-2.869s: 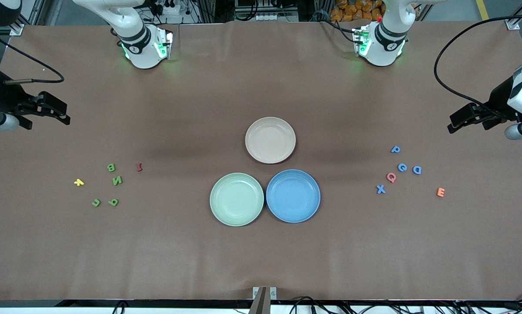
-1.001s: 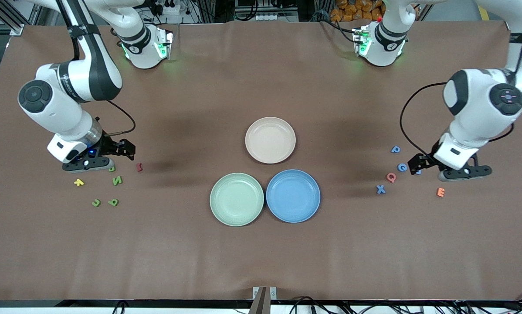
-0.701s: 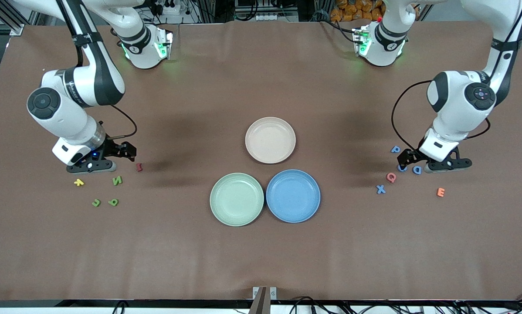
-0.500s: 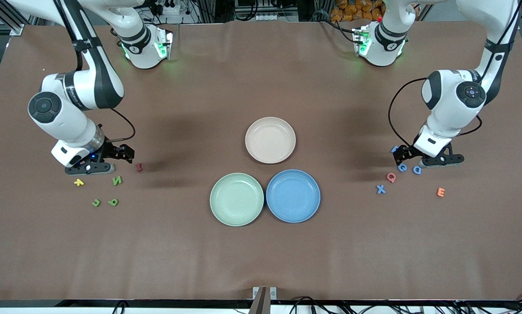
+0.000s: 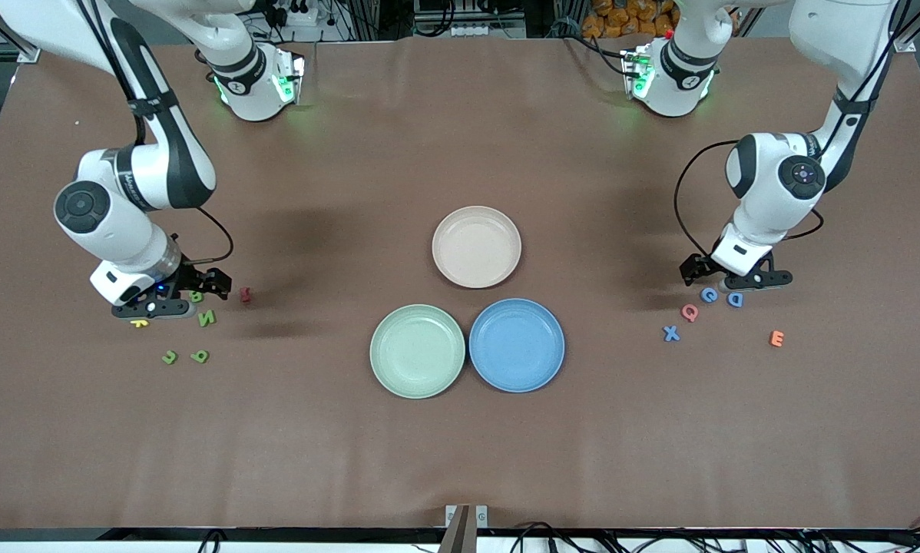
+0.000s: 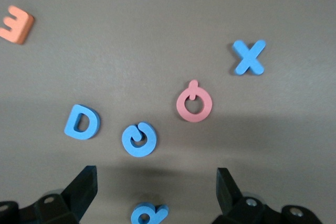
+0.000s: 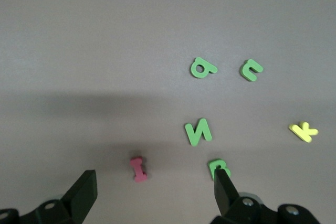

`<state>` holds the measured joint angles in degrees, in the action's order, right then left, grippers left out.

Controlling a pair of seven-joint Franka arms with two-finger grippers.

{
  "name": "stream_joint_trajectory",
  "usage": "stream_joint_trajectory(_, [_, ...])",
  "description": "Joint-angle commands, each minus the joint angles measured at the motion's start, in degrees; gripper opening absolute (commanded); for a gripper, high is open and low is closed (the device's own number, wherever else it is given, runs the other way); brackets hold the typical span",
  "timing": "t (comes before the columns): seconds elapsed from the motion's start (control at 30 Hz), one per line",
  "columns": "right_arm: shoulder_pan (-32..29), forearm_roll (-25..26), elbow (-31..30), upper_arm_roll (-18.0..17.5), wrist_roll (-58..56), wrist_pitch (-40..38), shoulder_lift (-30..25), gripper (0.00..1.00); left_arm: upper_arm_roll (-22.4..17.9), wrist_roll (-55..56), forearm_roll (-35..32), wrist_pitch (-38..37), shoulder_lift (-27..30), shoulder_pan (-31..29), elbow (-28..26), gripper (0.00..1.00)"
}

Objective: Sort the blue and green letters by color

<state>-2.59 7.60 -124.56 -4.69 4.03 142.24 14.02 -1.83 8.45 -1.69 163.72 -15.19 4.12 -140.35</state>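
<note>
Green B [image 5: 196, 296] under right end effector [image 5: 174, 299], blue P [image 6: 149, 214] under left end effector [image 5: 725, 275], both wide open, empty.

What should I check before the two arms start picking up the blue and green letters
1. Left claw open over the blue P: ok.
2. Right claw open by the green B: ok.
3. B centred between the right claw's fingers: not ok, it sits at one fingertip.
4. Green plate and blue plate free to receive letters: ok.
5. Pink Q apart from the blue C: ok.
6. Dark-red I apart from the B: ok.
</note>
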Motion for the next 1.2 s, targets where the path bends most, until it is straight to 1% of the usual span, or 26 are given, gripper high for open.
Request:
stream_joint_trajectory(0.0, [-1.0, 1.5, -2.2, -0.4, 1.6, 6.0, 2.3, 0.94, 0.1, -0.3, -0.9, 1.2, -0.7, -0.3, -0.5, 1.00])
stream_joint_trajectory(0.13, [-1.2, 2.1, -2.1, -0.2, 1.5, 6.7, 3.2, 0.90, 0.0, -0.3, -0.8, 2.0, -0.7, -0.3, -1.7, 1.00])
stream_joint_trajectory(0.33, [-2.3, 5.0, -1.7, -0.1, 0.5, 6.8, 4.3, 0.87, 0.0, -0.3, -0.8, 2.7, 0.1, -0.5, -4.0, 1.00])
stream_joint_trajectory(0.43, [-2.5, 6.5, -1.6, -0.1, -1.7, 7.3, 5.0, 0.84, 0.0, -0.3, -0.8, 2.8, 0.3, -0.5, -4.9, 1.00])
stream_joint_trajectory(0.67, [-4.1, 6.5, -1.6, 0.0, -8.3, 8.1, 5.8, 0.83, 0.0, -0.3, -0.8, 3.5, 0.2, -0.6, -6.3, 1.00])
stream_joint_trajectory(0.83, [-5.5, 6.5, -1.6, -0.1, -11.0, 10.4, 7.5, 0.79, -0.1, -0.3, -0.8, 3.7, 0.2, -0.8, -6.8, 1.00])
stream_joint_trajectory(1.03, [-6.4, 6.5, -0.7, -0.1, -12.1, 11.2, 9.1, 0.77, -0.2, -0.4, -0.8, 3.7, 0.2, -0.8, -7.1, 1.00])
stream_joint_trajectory(1.17, [-6.5, 6.4, 0.2, -0.1, -12.1, 11.2, 10.3, 0.73, -0.2, -0.4, -0.8, 3.8, -0.3, -1.0, -7.0, 1.00])
